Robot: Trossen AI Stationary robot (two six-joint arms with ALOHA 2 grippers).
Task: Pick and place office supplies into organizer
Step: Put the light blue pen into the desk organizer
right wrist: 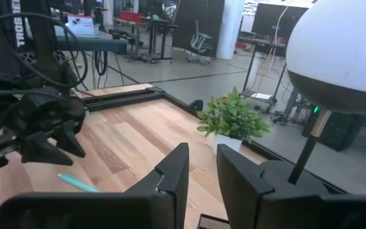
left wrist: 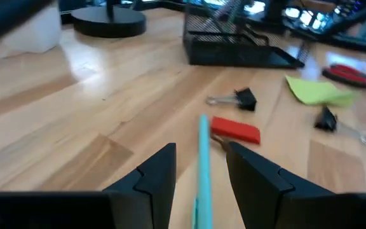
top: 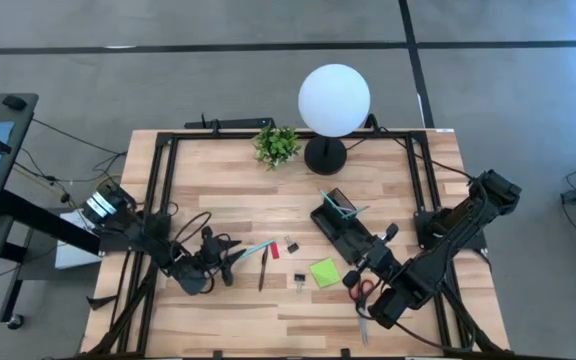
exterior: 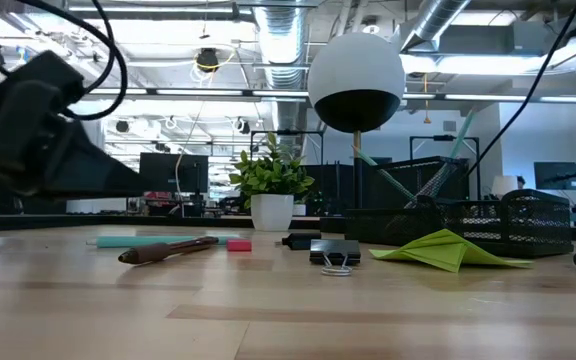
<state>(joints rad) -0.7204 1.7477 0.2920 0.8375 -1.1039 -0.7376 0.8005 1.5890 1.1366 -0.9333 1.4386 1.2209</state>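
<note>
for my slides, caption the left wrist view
Left gripper open above a teal pen, with red piece, binder clips and organizer ahead.

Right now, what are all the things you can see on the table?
Lamp: one, white globe, black base, table's back.
Plant: one, green, beside lamp.
Organizer: one, black, right of middle.
Teal pen: one, below left gripper's fingers.
Dark pen: one, middle.
Red piece: one, beyond teal pen.
Clips: two, black, middle.
Sticky notes: one, lime green, near organizer.
Scissors: one, red-handled, under right arm.
Left gripper: above teal pen.
Right gripper: raised, empty.
</note>
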